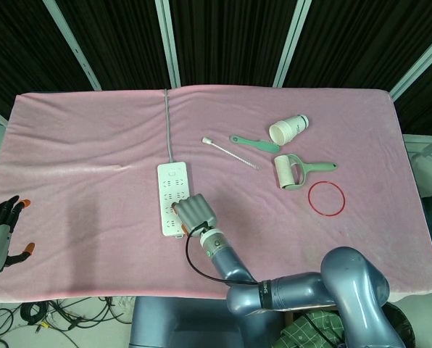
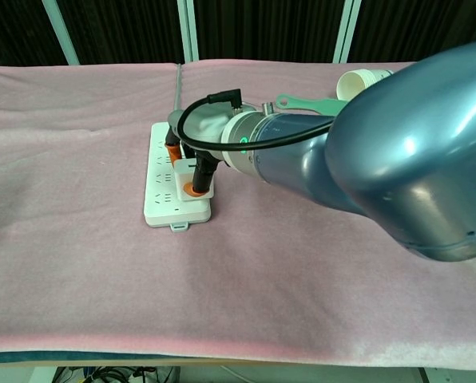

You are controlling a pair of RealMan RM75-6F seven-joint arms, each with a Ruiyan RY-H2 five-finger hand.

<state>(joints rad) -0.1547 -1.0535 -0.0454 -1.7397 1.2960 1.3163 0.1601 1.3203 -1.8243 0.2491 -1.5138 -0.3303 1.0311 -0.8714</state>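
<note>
At the far left of the head view, the left hand (image 1: pixel 0 232) hangs in the air over the left edge of the pink cloth (image 1: pixel 85 145); its dark, orange-tipped fingers are spread and hold nothing. The chest view does not show it.

Next comes the power strip (image 1: pixel 169 194), a long white block with rows of sockets, lying flat on the cloth a little left of the middle, its long side running away from the robot. A grey cord (image 1: pixel 167 123) leaves its far end and runs straight to the back edge of the cloth.

The right hand (image 1: pixel 195 212) sits over the strip's near right corner. In the head view only its grey back shows, hiding what it holds. The chest view looks in from the front: the right hand (image 2: pixel 192 163) grips a small white plug (image 2: pixel 200 179) between orange-tipped fingers, pressed onto the near end of the strip (image 2: pixel 162 191). Whether its pins are in a socket cannot be told.

Further right in the head view lie a thin white brush (image 1: pixel 230 154), a green brush (image 1: pixel 254 143), a white cup (image 1: pixel 288 129) on its side, a lint roller (image 1: pixel 287 172) and a red ring (image 1: pixel 326 198). The chest view shows only the cup's (image 2: pixel 359 80) rim and a bit of green handle behind the arm.
</note>
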